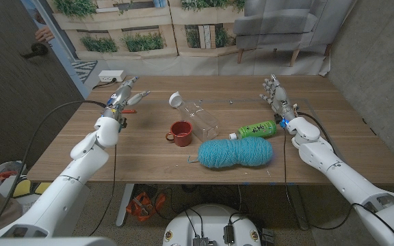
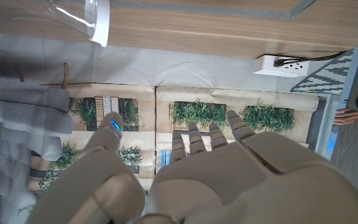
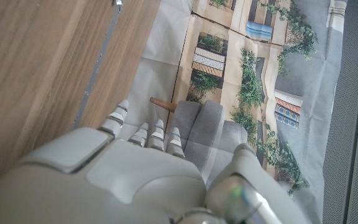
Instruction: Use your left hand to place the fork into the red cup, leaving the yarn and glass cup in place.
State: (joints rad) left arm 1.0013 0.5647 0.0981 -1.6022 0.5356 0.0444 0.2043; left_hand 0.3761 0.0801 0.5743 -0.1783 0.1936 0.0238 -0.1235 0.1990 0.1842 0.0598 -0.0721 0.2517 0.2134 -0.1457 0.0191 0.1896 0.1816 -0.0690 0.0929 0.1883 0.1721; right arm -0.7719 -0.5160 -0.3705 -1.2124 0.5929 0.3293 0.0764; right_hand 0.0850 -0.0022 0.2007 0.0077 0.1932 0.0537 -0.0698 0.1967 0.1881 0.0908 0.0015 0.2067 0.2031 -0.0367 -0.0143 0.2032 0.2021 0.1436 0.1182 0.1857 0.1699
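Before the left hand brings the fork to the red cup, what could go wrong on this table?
The glass cup lies on its side close behind the red cup; the left hand coming over could nudge it, and it may roll.
The yarn sits close beside the red cup, so a low approach might drag it.
The reddish thing by the left hand may be the fork; it is too small to tell.

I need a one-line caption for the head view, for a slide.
Both hands, left and right, flank red cup, teal yarn.

glass cup (image 1: 198,117) beside red cup (image 1: 180,132), yarn (image 1: 236,152) near
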